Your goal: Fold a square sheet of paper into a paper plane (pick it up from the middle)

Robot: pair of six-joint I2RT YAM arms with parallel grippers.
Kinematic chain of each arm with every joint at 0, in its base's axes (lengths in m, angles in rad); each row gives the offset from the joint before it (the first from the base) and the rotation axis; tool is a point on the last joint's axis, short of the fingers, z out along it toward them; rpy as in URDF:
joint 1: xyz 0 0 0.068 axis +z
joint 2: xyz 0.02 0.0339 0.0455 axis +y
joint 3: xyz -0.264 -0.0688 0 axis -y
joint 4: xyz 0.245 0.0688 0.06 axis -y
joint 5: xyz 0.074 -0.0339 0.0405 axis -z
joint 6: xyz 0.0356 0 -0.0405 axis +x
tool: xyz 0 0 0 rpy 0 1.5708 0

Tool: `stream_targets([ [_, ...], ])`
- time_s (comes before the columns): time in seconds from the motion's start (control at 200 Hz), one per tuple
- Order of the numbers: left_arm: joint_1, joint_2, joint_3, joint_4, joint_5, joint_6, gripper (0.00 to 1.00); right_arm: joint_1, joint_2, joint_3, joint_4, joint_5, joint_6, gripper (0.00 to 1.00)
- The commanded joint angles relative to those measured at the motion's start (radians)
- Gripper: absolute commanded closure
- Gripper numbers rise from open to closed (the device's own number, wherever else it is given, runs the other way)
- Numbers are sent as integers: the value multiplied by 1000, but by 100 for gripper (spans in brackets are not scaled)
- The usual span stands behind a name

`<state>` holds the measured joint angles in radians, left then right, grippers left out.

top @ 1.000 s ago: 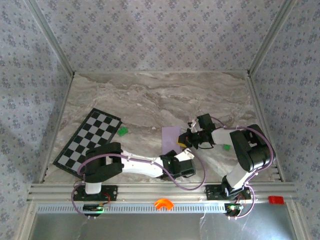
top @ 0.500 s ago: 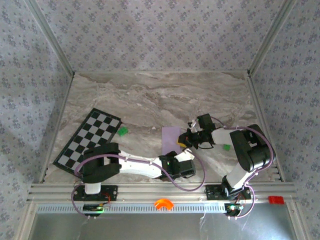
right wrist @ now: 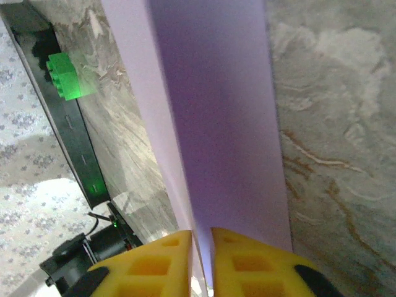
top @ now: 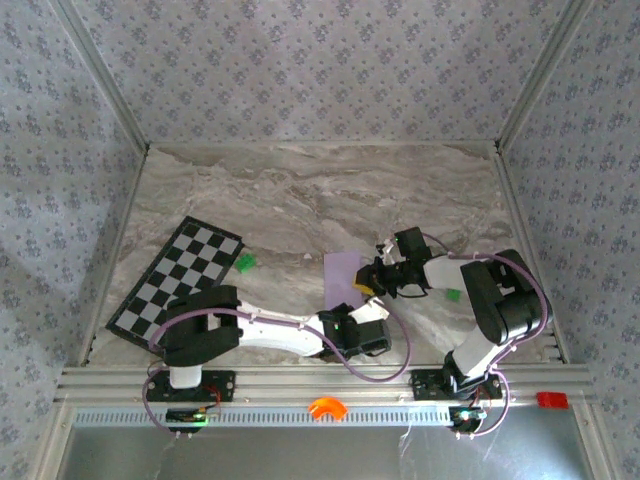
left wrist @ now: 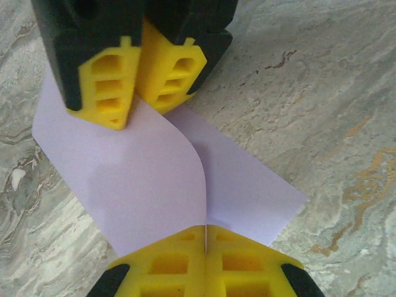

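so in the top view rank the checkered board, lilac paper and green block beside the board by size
1. flat black-and-white checkered board
2. thin pale lilac paper sheet, partly under the end effectors
3. tiny green block

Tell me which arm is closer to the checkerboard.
Left. The left arm bends close beside the checkerboard; the right arm stands far off, beyond the square sheet of paper.

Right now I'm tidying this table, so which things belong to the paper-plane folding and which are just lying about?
In the job:
- the square sheet of paper
- left end effector, shut on the sheet's near edge
- right end effector, at the right edge

Lying about:
- checkerboard
- green block by the checkerboard
- green block by the right arm
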<state>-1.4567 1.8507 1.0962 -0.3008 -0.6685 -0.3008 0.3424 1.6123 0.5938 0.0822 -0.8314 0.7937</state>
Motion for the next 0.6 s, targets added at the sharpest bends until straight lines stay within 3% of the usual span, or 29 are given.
stream_targets([
  [0.0,24,-62,-30,44,64,-27,100,-16,-57,18,-52,-10,-12,71],
  [0.155,113,-152,-117,158,283,-95,100,-86,-194,15,-221,111,-80,51],
  [0.375,283,-245,-266,426,695,-233,100,-169,-443,-37,-404,367,-189,48],
  [0.595,369,-218,-268,529,869,-331,100,-197,-532,-100,-376,254,-177,49],
])
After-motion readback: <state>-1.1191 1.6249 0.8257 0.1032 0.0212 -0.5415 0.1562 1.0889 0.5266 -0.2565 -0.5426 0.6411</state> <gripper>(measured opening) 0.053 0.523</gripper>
